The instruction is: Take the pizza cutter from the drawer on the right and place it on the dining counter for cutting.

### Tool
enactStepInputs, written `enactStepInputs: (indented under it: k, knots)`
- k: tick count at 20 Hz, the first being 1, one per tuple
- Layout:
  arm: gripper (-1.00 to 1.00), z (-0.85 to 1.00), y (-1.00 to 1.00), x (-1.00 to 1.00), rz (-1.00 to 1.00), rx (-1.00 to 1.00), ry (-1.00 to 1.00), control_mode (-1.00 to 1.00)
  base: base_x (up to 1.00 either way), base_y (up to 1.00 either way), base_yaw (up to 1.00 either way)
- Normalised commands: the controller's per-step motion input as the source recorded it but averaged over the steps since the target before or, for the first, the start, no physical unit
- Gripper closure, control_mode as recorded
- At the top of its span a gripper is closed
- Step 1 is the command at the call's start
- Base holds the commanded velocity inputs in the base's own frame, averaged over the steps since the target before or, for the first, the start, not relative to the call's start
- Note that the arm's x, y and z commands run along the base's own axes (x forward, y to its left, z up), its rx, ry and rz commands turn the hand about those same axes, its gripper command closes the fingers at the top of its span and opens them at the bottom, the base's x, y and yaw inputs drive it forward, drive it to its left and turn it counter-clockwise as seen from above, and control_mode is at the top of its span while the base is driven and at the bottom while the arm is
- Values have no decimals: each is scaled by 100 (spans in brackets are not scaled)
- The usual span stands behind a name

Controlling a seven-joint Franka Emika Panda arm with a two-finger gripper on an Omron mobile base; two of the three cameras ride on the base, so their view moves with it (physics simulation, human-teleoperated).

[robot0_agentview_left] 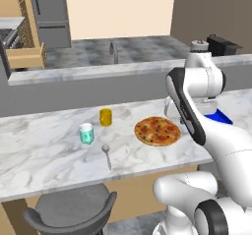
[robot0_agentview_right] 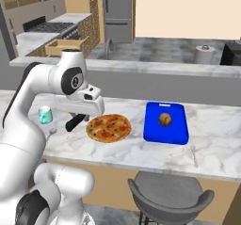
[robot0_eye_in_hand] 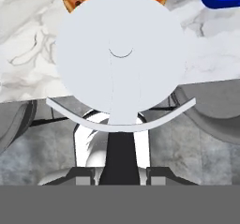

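My gripper [robot0_eye_in_hand: 120, 176] is shut on the black handle of the pizza cutter [robot0_eye_in_hand: 120, 54], whose pale round wheel looms large in the hand view. In the right base view the gripper [robot0_agentview_right: 80, 116] hangs just above the dining counter [robot0_agentview_right: 212, 130], left of the pizza [robot0_agentview_right: 108, 128], with the cutter's black handle [robot0_agentview_right: 74, 123] sticking out below the hand. The arm hides the hand in the left base view. The tan drawer [robot0_agentview_left: 24, 56] [robot0_agentview_right: 66, 45] stands open across the kitchen.
On the dining counter [robot0_agentview_left: 49, 150] sit the pizza [robot0_agentview_left: 157, 131], a yellow cup [robot0_agentview_left: 105, 117], a teal cup [robot0_agentview_left: 86, 133] and a silver spoon [robot0_agentview_left: 106, 155]. A blue cutting board [robot0_agentview_right: 165, 122] and a fork [robot0_agentview_right: 194, 156] lie right of the pizza. Grey stools [robot0_agentview_left: 69, 212] [robot0_agentview_right: 169, 191] stand below.
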Motion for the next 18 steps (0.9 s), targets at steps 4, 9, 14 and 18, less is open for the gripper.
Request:
enactStepInputs:
  k: [4, 9, 14, 18]
  knots:
    - [100, 0, 0, 0, 0, 0, 0, 100, 0, 34, 12]
    - [100, 0, 0, 0, 0, 0, 0, 100, 0, 5, 0]
    - [100, 0, 2, 3, 0, 0, 0, -100, 0, 0, 0]
    - [100, -12, 59, 50, 0, 0, 0, -100, 0, 0, 0]
